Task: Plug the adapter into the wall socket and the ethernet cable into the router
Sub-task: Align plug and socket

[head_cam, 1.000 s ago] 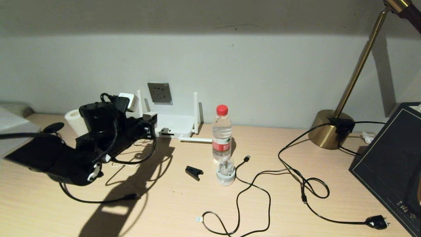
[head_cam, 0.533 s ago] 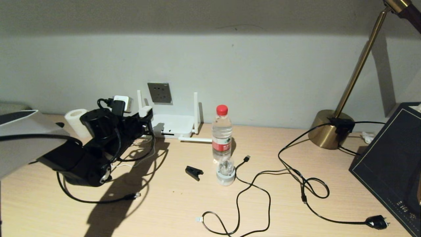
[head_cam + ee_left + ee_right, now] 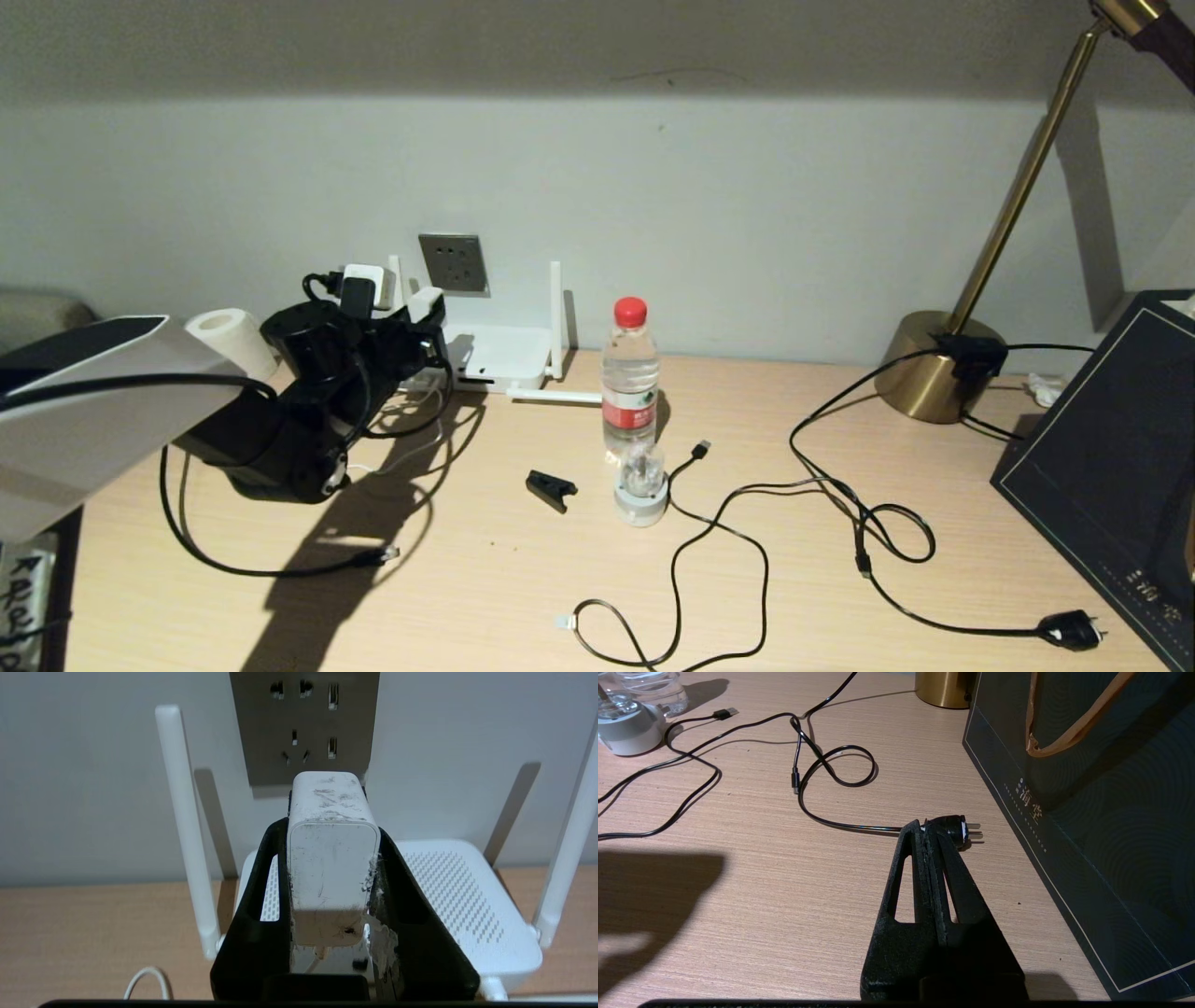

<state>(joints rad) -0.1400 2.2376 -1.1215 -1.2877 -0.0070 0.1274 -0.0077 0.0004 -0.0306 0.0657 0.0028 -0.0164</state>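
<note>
My left gripper [image 3: 428, 322] is shut on the adapter [image 3: 331, 858], a scuffed white cube pinched between both black fingers, its thin white cord hanging below. The adapter [image 3: 425, 304] hangs above the router [image 3: 495, 359], just below and short of the grey wall socket [image 3: 453, 264]. In the left wrist view the wall socket [image 3: 303, 723] fills the wall straight ahead, with the router [image 3: 467, 896] and its antennas underneath. The black ethernet cable [image 3: 280, 570] loops on the desk under my left arm. My right gripper [image 3: 924, 828] is shut and empty, low over the desk.
A water bottle [image 3: 630, 373], a small grey stand [image 3: 640, 490] and a black clip [image 3: 551, 489] sit mid-desk. A thin USB cable [image 3: 719, 523] and a mains cord with plug [image 3: 955, 830] trail right. Brass lamp base [image 3: 934, 369], dark bag [image 3: 1111, 467], paper roll [image 3: 229, 336].
My left arm has moved forward toward the wall, carrying the adapter closer to the wall socket. The right gripper has stayed put.
</note>
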